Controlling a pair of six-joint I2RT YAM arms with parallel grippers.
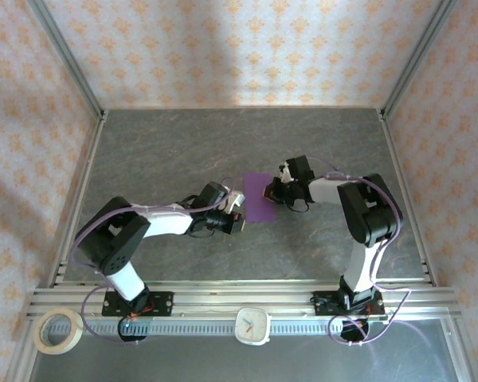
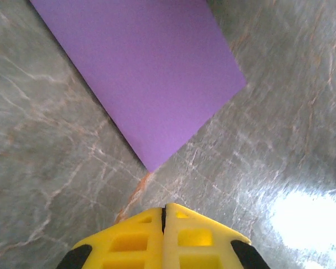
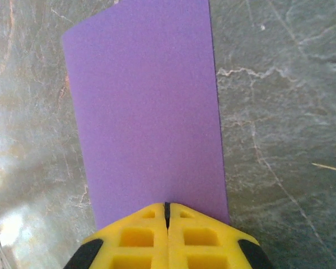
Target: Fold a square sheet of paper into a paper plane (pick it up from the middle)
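Sheet of paper (image 3: 145, 112): thin, light, floppy, lies flat on table (image 3: 280, 140) so hard to lift, pinch mid-sheet; L gripper (image 2: 163, 208) & R gripper (image 3: 168, 205) both closed, empty.

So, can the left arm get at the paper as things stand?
Probably yes. The left end effector, shut, sits just short of a corner of the paper, with bare table between. The right end effector is over the paper itself, in from another edge.
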